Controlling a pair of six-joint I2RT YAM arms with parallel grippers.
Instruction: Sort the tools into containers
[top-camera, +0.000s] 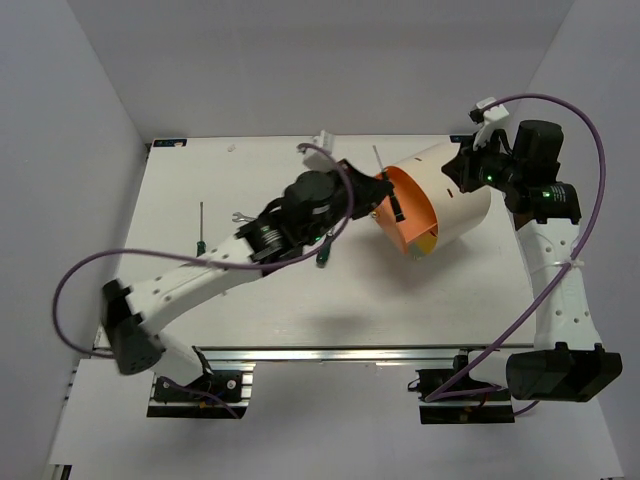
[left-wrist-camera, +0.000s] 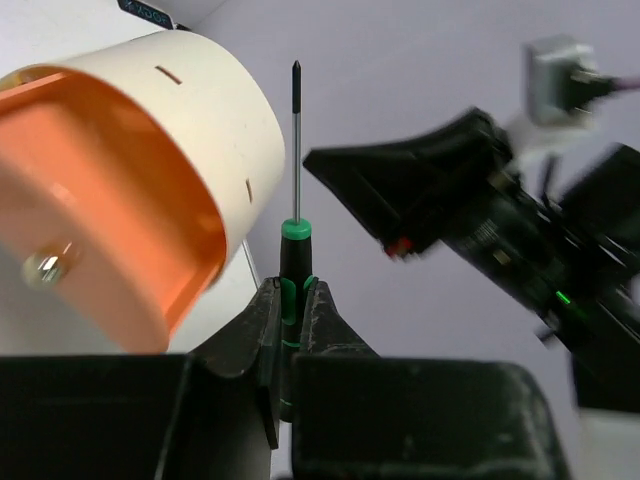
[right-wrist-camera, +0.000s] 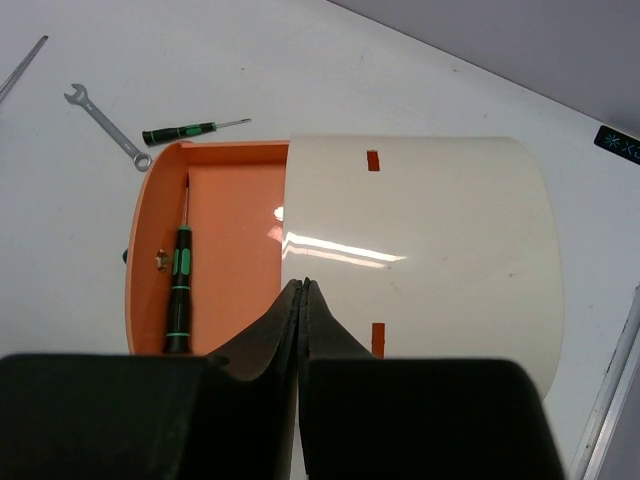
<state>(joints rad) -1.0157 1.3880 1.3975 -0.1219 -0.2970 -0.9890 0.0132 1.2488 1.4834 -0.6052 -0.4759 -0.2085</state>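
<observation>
The cream-white drum (top-camera: 450, 190) lies on its side with an orange compartment (top-camera: 405, 215) slid out toward the left. One green-and-black screwdriver (right-wrist-camera: 179, 290) lies inside that compartment (right-wrist-camera: 225, 250). My left gripper (left-wrist-camera: 292, 300) is shut on a second screwdriver (left-wrist-camera: 294, 245), held shaft-up just left of the drum (left-wrist-camera: 215, 110); in the top view it (top-camera: 378, 160) is at the compartment's far edge. My right gripper (right-wrist-camera: 302, 287) is shut, resting over the drum's wall (right-wrist-camera: 430, 250). A third screwdriver (right-wrist-camera: 190, 131) and the silver wrench (right-wrist-camera: 105, 125) lie on the table.
A fourth screwdriver (top-camera: 201, 228) lies far left on the table (top-camera: 420, 300), with the wrench (top-camera: 240, 216) to its right. The third screwdriver (top-camera: 323, 258) lies under my left forearm. The right arm (left-wrist-camera: 500, 230) stands close behind the held tool.
</observation>
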